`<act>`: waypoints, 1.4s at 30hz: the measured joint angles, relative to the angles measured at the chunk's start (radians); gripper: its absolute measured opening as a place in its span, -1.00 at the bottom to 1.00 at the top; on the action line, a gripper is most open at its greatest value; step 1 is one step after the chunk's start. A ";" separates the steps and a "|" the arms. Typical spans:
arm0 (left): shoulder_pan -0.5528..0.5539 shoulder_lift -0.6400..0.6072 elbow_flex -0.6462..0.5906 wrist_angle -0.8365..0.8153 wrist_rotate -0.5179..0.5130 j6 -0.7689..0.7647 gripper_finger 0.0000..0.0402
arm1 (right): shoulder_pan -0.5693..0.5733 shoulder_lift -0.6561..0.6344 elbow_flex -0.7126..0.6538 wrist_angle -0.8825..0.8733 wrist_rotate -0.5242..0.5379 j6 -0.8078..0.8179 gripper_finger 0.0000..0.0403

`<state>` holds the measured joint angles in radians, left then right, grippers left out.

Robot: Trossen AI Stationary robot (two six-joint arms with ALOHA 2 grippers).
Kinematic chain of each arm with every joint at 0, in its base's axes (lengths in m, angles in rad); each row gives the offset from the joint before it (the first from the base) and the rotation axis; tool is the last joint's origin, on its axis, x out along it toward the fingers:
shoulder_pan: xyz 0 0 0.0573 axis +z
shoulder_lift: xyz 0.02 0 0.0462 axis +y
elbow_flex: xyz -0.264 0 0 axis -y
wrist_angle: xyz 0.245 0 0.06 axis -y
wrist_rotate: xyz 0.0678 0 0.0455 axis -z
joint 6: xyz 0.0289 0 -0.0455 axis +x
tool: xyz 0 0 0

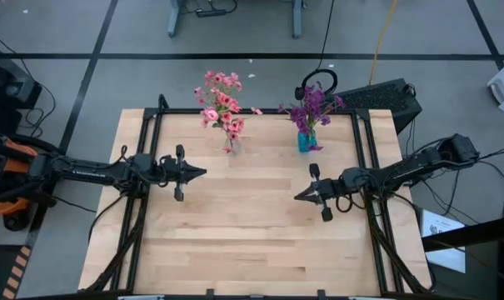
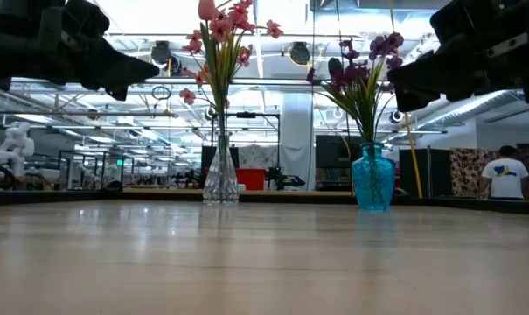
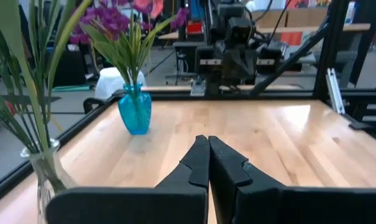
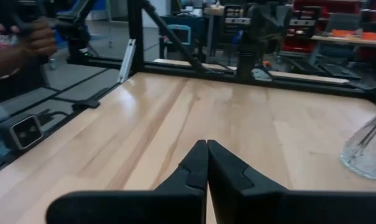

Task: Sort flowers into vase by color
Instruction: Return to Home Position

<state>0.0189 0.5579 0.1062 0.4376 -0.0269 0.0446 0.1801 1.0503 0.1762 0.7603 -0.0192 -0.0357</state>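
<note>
Pink flowers (image 1: pixel 222 104): all standing in the clear vase (image 1: pixel 230 147) at the table's far edge, left of centre. I see none lying loose.
Purple flowers (image 1: pixel 311 104): bunched in the blue vase (image 1: pixel 304 142), also at the far edge, near the clear vase but apart from it.
Sorting: looks finished to me, with only the arms left to park.
Left gripper (image 1: pixel 200 172): over the left-middle of the table, on the near side of the clear vase, pointing inward. Its fingers (image 3: pixel 199 165) are pressed together and hold nothing.
Right gripper (image 1: pixel 300 197): over the right-middle, on the near side of the blue vase, pointing inward. Its fingers (image 4: pixel 197 163) are likewise pressed together and empty.
Doing it well: I'd draw each arm straight back toward its own side, fingers closed, with no swing toward the far edge. The tall sprays lean out, and I'd guess such narrow vases tip easily.
Table (image 1: pixel 252 250): pale wood planks in a black frame, with some glare in the low view.
Room: grey floor with dark lines, headphones (image 1: pixel 318 82) beyond the far edge, a person in a white shirt (image 2: pixel 506 175) far off, and a person's hand (image 4: pixel 35 37) past the table's side.
</note>
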 joint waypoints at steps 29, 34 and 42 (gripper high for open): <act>-0.057 0.003 -0.084 0.041 -0.094 -0.073 -0.99 | -0.042 0.000 -0.050 0.014 -0.063 0.047 -1.00; -0.074 0.003 -0.099 0.060 -0.116 -0.083 -0.99 | -0.041 0.000 -0.056 0.016 -0.065 0.055 -1.00; -0.074 -0.019 -0.099 0.040 -0.115 -0.057 -0.99 | -0.041 0.000 -0.128 0.119 -0.065 0.099 -1.00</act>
<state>-0.0555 0.5390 0.0074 0.4772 -0.1421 -0.0123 0.1387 1.0508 0.0484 0.8794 -0.0837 0.0632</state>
